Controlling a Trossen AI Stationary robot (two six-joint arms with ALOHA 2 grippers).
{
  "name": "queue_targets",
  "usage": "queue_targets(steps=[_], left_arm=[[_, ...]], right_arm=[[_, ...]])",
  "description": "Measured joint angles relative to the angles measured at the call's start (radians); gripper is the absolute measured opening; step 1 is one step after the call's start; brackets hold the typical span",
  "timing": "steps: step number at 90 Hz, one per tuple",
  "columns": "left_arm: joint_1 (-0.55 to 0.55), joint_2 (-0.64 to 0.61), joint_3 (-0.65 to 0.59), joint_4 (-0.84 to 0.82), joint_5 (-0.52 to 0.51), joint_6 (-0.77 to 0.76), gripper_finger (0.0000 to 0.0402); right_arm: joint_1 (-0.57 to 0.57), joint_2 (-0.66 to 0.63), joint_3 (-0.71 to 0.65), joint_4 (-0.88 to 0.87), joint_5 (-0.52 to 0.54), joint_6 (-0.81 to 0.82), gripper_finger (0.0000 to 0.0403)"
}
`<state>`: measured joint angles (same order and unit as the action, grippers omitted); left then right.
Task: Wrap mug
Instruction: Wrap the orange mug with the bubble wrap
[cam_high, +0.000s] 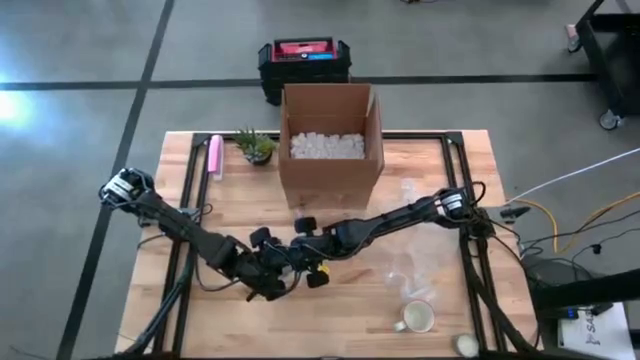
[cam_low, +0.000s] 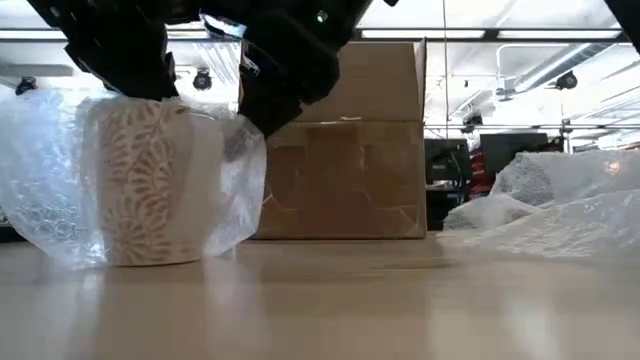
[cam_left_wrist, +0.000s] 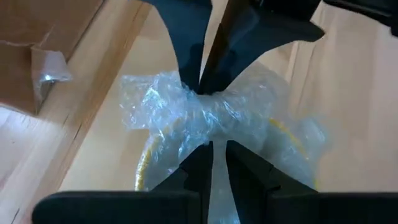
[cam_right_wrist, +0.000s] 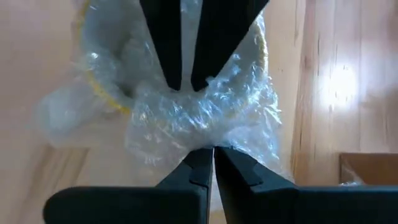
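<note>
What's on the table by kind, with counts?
Mugs: 2, the wrapped mug and a bare mug
Cardboard box: 1
Potted plant: 1
Pink object: 1
Loose bubble wrap: 1 pile
Total: 6

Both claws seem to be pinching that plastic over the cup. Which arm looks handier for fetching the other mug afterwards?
Probably the right arm. The bare mug sits at the table's near right corner, upright. Both the right gripper and left gripper are shut on the bubble wrap.
</note>
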<state>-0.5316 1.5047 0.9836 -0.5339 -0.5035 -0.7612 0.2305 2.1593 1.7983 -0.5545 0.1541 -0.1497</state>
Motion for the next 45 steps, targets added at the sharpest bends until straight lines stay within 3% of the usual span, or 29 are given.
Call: queue_targets(steps=[22,45], left_arm=[[0.0,-0.002,-0.036,0.031,-0.002,-0.007,0.0036],[0.003,-0.011,-0.046,0.045,0.073,-0.005,0.0036]], right_arm=[[0.014,-0.001,0.022,-0.013,0.006,-0.004,0.0002],[0.006,0.001,0.017,-0.039,-0.002,0.004,0.0002]])
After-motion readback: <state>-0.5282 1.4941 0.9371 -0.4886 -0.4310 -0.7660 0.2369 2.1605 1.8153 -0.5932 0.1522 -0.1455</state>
